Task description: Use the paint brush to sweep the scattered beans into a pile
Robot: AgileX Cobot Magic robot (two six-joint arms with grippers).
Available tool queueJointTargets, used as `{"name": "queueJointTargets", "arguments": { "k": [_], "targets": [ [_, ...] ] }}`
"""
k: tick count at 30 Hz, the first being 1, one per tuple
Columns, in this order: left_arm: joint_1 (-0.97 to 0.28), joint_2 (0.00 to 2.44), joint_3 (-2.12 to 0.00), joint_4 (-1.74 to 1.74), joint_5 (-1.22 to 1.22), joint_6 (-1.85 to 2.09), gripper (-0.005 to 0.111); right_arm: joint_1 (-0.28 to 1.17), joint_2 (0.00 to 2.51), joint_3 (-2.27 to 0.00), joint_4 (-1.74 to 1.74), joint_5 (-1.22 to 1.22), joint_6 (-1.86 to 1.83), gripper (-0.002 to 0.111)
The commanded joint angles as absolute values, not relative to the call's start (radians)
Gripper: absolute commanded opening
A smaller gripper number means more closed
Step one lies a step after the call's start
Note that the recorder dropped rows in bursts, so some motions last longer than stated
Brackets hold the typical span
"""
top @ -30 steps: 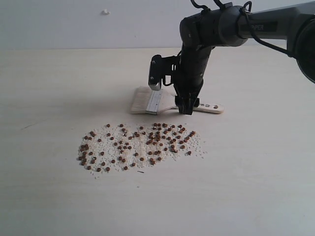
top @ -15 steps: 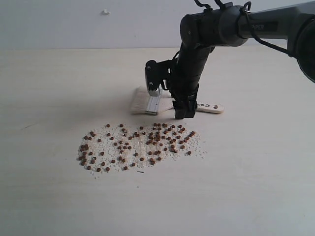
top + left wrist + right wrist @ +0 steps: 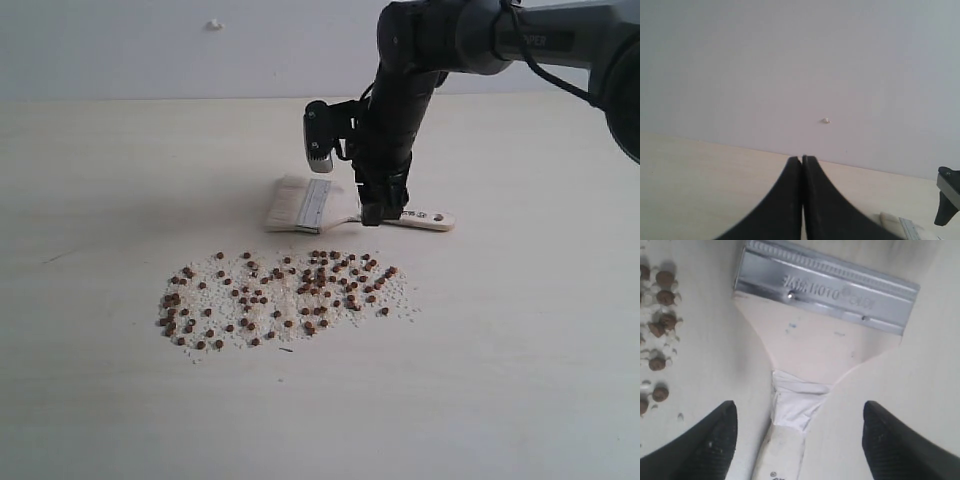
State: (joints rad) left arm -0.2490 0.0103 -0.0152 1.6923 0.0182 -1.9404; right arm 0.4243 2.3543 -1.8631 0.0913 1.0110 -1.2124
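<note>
The paint brush (image 3: 300,206) lies flat on the pale table, cream bristles to the left and wooden handle to the right. My right gripper (image 3: 372,215) points down over the handle just behind the silver ferrule (image 3: 825,290). It is open (image 3: 799,410), one finger on each side of the taped handle (image 3: 790,440), clear of it. The beans (image 3: 285,295) are scattered with whitish crumbs in a wide patch in front of the brush, and several (image 3: 660,325) show beside the ferrule. My left gripper (image 3: 802,158) is shut and empty, out of the exterior view.
The table ends at a plain wall behind, which carries a small white bump (image 3: 214,23). The right arm's dark links (image 3: 480,40) reach in from the upper right. A faint scratch (image 3: 60,255) marks the table at the left.
My right gripper dipped toward the brush handle, then rose a little and shifted slightly left. Its jaws stayed open. Brush and beans have not moved.
</note>
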Motion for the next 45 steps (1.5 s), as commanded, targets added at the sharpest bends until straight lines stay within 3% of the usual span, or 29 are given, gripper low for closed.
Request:
{"name": "queueJointTargets", "arguments": {
  "k": [1,15,45],
  "targets": [
    [-0.254,0.010,-0.013,1.693,0.022,-1.941,0.000,0.400,2.364,-1.874,0.148,1.064,-1.194,0.065],
    [-0.254,0.010,-0.013,1.693,0.022,-1.941,0.000,0.396,2.387,-1.926,0.133,1.072,-1.022,0.065],
    [-0.254,0.010,-0.013,1.693,0.022,-1.941,0.000,0.396,2.391,-1.926,0.323,1.043,-1.015,0.065]
  ]
}}
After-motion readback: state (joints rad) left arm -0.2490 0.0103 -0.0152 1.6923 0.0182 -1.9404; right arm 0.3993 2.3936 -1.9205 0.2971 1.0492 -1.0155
